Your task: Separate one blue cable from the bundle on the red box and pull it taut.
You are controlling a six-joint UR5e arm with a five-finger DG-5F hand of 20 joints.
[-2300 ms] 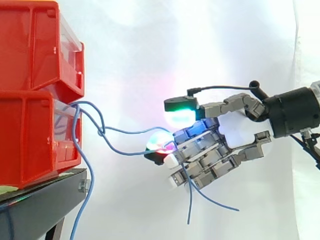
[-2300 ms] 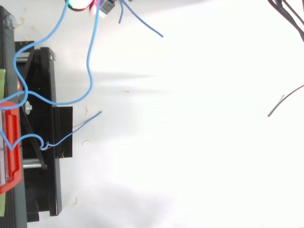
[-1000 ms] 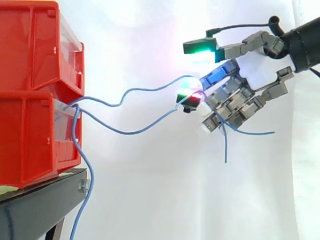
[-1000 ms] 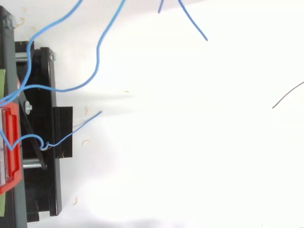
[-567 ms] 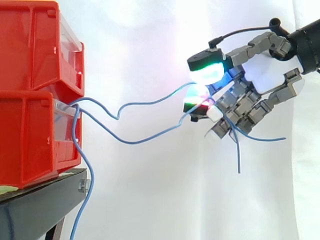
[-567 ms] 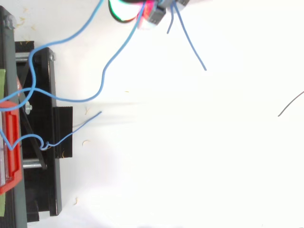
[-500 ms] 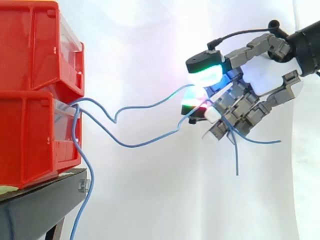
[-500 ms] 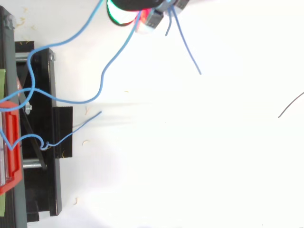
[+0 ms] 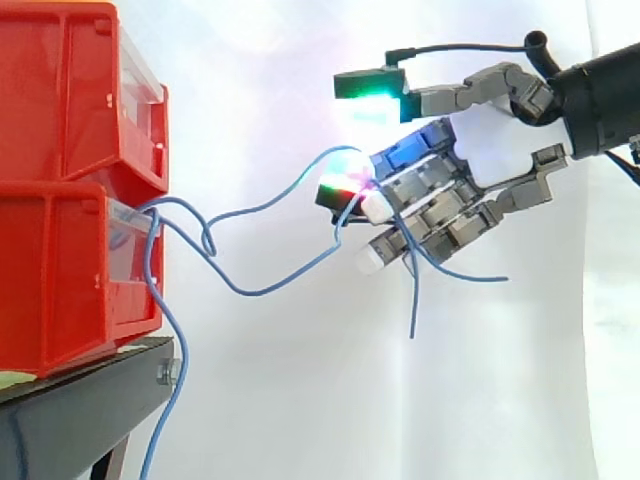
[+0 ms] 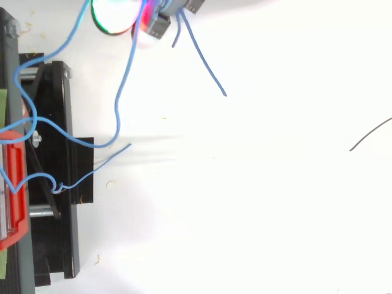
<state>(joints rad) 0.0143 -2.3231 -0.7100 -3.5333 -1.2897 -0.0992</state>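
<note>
Hand (image 9: 478, 185) fingers (image 9: 420, 178) curl round 2 blue cables (image 9: 248, 292), both slack to the lower red bin (image 9: 60, 280). Risk: cables cross nr the bin, so pulling may tension both, not 1.

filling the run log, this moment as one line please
hand | fingers curled round blue cables | two strands sag from red bins | not taut | loose ends hang below hand

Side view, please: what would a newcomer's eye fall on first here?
The hand, right of centre, stands out with its glowing green and red pads, its fingers curled round blue cables. The cables sag in slack loops across to the red bins stacked at the left edge, and their loose ends dangle below the hand.
</note>
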